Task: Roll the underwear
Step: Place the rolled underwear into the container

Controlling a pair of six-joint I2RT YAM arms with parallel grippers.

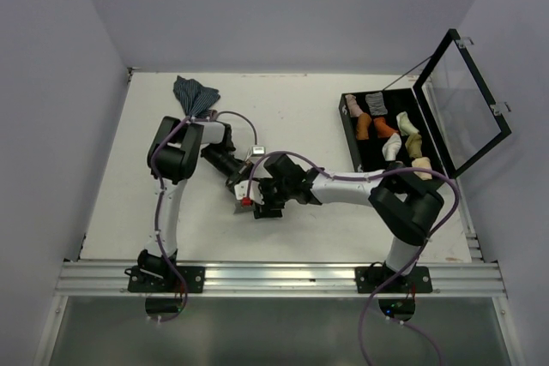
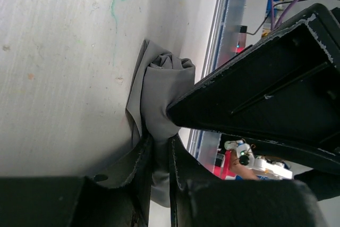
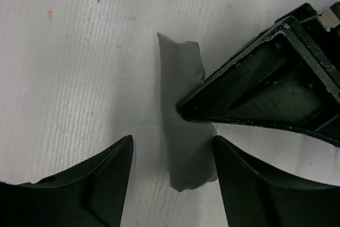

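1. Left gripper (image 2: 159,150) pinches the grey rolled fabric underwear (image 2: 166,91), jaws nearly shut on it.
2. Right gripper (image 3: 171,142) hangs wide open and empty, with the underwear lying lengthwise between its fingers, pointing straight ahead.

From my right end effector (image 1: 257,205), my left end effector (image 1: 238,184) sits close at 10 o'clock, clamped on the grey roll (image 3: 183,131), closing that side. At 9 o'clock my left arm (image 1: 168,203) stands across the way. At 2 o'clock the open case (image 1: 349,130) and its raised lid (image 1: 467,96) block passage; a blue cloth (image 1: 196,94) lies well apart at 11. Bare surface (image 1: 296,117) opens toward 1 and 6 o'clock.
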